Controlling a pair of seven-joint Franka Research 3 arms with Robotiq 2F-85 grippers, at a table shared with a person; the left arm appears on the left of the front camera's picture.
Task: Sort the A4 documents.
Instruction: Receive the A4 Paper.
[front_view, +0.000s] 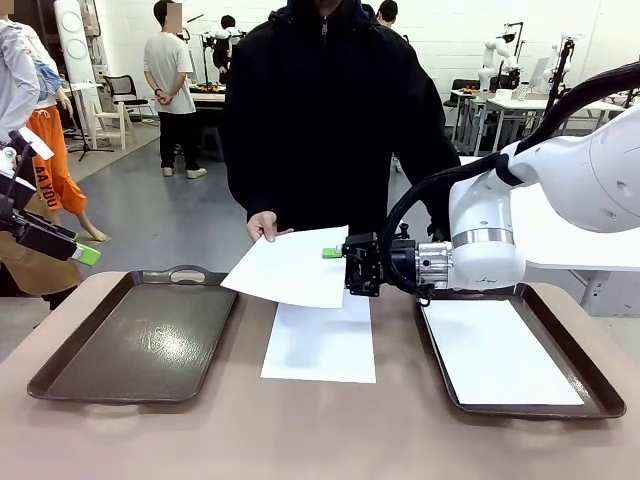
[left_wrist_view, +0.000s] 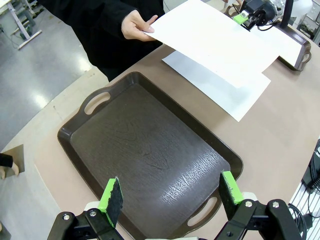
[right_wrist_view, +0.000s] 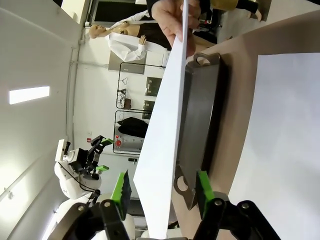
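While the person's hand (front_view: 264, 225) offers an A4 sheet (front_view: 290, 270), the right end effector (front_view: 333, 253) straddles its edge, unclenched | left end effector (left_wrist_view: 172, 194) released | next: pinch, carry to right tray (front_view: 578, 360).

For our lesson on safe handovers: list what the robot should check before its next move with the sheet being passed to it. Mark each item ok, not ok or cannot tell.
1. The held sheet sits between the right gripper pads: ok.
2. The right gripper is shut on it: not ok; the pads stand apart, with a gap on either side.
3. The person's hand has let go: not ok; it grips a corner.
4. The right tray has room: ok; one flat sheet lies inside.
5. The left gripper is out of the way: ok; it is open above the left tray.
6. Which tray this sheet belongs in: cannot tell.
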